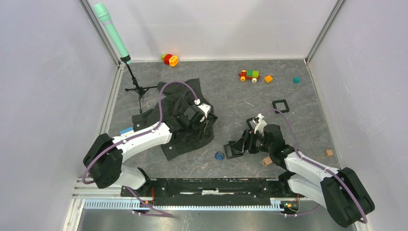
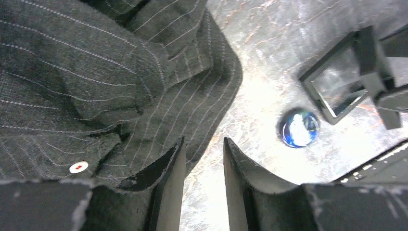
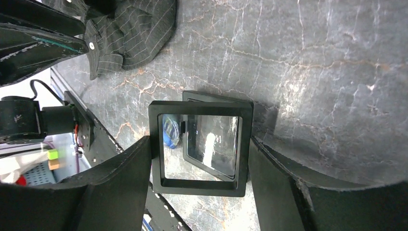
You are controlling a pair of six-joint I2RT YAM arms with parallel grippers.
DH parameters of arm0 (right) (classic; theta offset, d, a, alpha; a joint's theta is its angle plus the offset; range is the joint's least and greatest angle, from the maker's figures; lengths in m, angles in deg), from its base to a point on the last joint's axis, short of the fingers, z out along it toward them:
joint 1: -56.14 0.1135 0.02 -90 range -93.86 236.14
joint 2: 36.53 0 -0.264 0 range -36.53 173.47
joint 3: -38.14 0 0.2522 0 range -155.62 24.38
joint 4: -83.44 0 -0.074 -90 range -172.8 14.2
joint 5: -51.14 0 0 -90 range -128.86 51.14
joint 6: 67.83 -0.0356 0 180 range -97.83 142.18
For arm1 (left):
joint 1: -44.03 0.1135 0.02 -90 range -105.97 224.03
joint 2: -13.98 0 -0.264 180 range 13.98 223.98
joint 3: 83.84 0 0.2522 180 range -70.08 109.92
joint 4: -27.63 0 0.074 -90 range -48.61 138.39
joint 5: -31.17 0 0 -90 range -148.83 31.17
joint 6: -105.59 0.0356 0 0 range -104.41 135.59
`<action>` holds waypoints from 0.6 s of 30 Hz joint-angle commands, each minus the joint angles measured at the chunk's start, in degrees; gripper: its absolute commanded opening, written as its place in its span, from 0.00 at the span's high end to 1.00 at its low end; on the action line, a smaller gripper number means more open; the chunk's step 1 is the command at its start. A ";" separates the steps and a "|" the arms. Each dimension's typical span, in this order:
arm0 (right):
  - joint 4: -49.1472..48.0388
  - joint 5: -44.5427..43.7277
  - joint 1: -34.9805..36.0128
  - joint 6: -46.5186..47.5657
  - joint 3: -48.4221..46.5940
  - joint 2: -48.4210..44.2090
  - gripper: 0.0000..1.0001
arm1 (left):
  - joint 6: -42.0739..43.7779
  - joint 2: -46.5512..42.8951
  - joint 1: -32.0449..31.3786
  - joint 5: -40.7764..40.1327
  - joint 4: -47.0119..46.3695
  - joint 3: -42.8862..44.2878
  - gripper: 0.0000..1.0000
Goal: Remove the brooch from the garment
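Note:
The garment (image 1: 183, 103), a dark pinstriped shirt, lies crumpled left of centre; its hem and a white button (image 2: 78, 167) show in the left wrist view (image 2: 96, 72). The brooch (image 1: 220, 155), small, round and blue, rests on the bare table just off the shirt's near right edge (image 2: 299, 128). My left gripper (image 1: 205, 126) hovers over the shirt's edge, open, with cloth and table between its fingers (image 2: 203, 140). My right gripper (image 1: 236, 147) grips an opened black square frame (image 3: 202, 186), beside the brooch, which shows through it (image 3: 171, 132).
A microphone stand (image 1: 137, 89) with a teal microphone (image 1: 111, 31) stands at the back left. A toy train (image 1: 249, 74), an orange block (image 1: 268, 79), a teal cube (image 1: 296, 80) and another black frame (image 1: 280, 105) lie back right. Wooden blocks (image 1: 328, 152) sit near the right arm.

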 commanded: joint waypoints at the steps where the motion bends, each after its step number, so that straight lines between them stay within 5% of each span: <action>1: -9.10 4.22 -1.01 -4.74 1.57 1.05 0.36 | 0.08 -2.45 -0.01 6.49 -5.67 -2.45 0.60; 10: -3.83 1.93 -2.94 -1.75 -0.82 0.11 0.35 | 0.96 -0.39 -2.78 9.83 -7.74 -4.20 0.45; 15: 0.02 1.78 -5.51 0.97 -1.73 -1.94 0.34 | 1.38 -0.30 -11.29 4.33 -7.80 -5.15 0.16; 18: 1.85 2.78 -6.94 2.40 -2.00 -2.45 0.34 | 3.02 -0.06 -14.95 2.81 -8.63 -5.27 0.09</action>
